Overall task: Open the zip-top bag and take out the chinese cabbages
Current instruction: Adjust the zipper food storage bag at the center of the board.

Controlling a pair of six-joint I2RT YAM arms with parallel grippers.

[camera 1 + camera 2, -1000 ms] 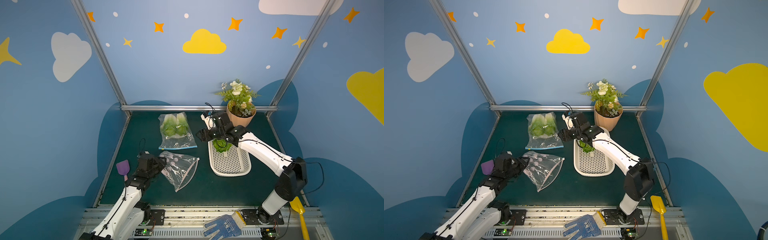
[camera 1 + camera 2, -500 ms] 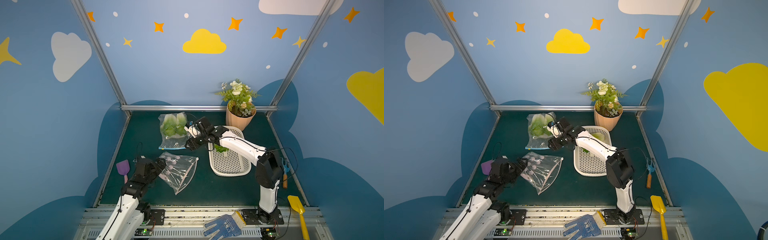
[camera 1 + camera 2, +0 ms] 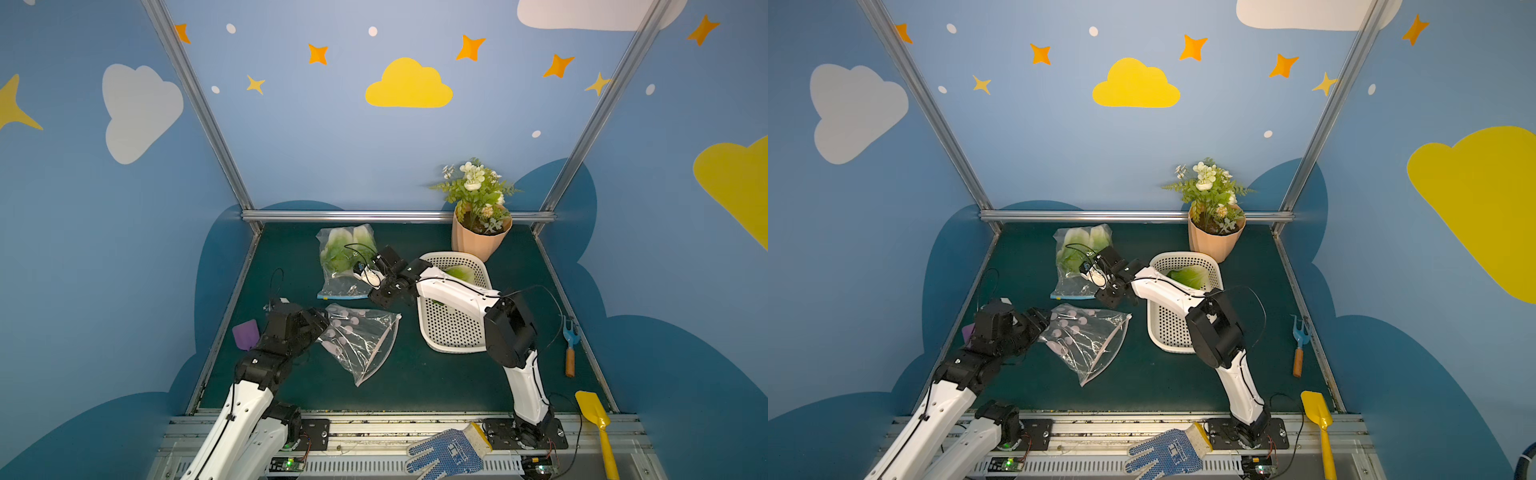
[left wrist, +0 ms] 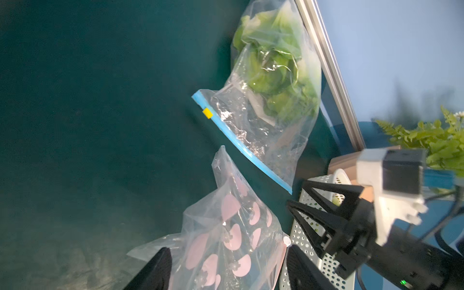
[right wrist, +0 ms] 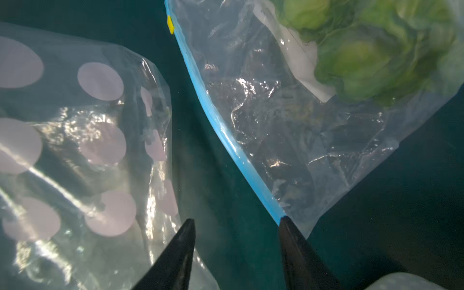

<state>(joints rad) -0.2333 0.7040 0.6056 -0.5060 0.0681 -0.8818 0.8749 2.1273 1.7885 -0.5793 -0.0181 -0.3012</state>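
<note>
Bag (image 3: 347,266) near far edge of tabletop (image 3: 415,386), two cabbages (image 3: 340,255) inside; third cabbage (image 3: 1190,276) in basket (image 3: 449,332). Right gripper (image 5: 236,221) at bag's zip corner, fingers apart. Left gripper (image 4: 228,248) fingers apart, astride edge of dotted bag (image 3: 361,336).
</note>
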